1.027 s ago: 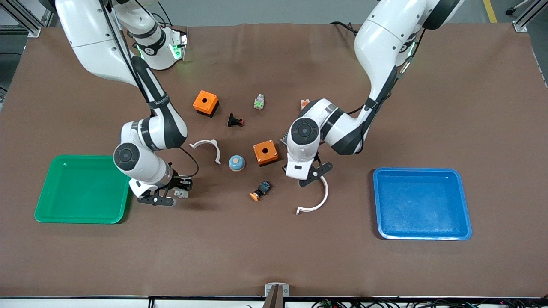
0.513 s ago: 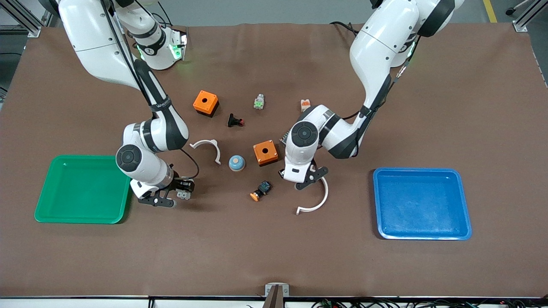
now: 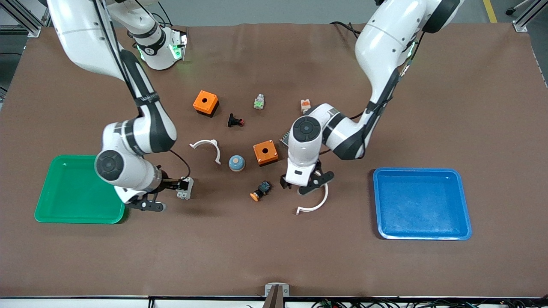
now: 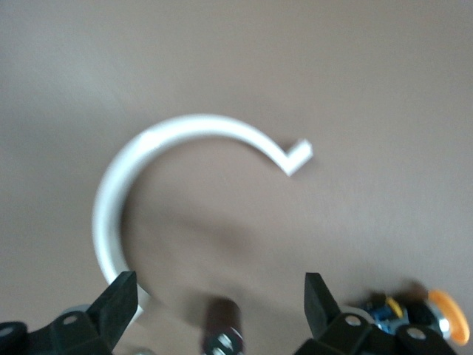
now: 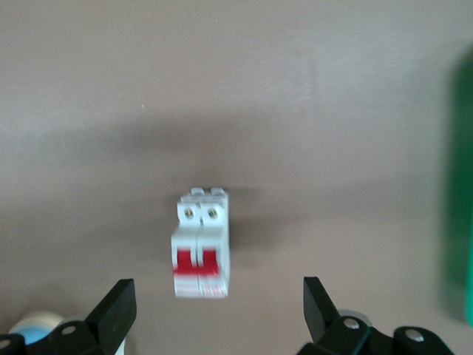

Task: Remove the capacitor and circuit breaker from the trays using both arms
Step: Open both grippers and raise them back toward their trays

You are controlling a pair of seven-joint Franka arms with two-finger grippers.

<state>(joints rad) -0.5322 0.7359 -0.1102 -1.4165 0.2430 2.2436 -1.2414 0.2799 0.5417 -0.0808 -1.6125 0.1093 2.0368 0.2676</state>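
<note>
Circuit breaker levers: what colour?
Red, on the light-grey circuit breaker lying on the brown table; clearest in the right wrist view.
</note>
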